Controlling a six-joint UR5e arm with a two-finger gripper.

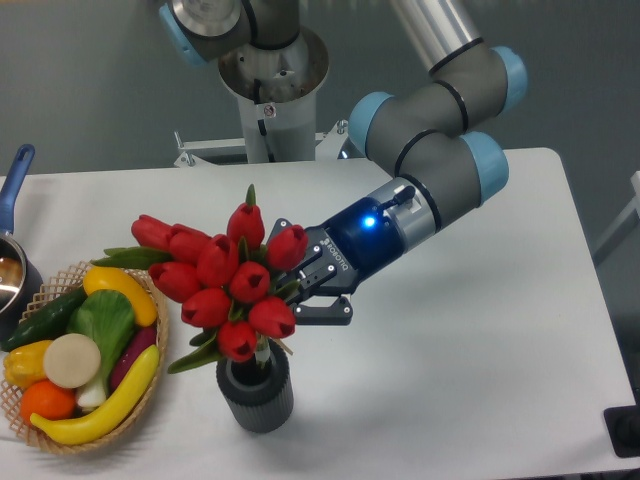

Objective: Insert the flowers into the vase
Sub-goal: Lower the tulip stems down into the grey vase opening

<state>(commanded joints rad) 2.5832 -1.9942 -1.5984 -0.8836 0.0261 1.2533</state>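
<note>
— Currently, where do the flowers [225, 275] stand?

— Stems down in the vase [256, 391], which sits upright on the table [470, 350] near the front edge. Buds spread wider than the rim, leaning left over the basket [70, 440].

— And your gripper [308, 296]?

— At the right flank of the bunch, against the buds. Whether my fingers pinch a stem or stand apart, I cannot tell; blooms hide the tips.

— Room to move?

— Bare tabletop to my right and front right. Left is crowded: basket just beside the vase, pot [14, 260] at the left edge.
</note>
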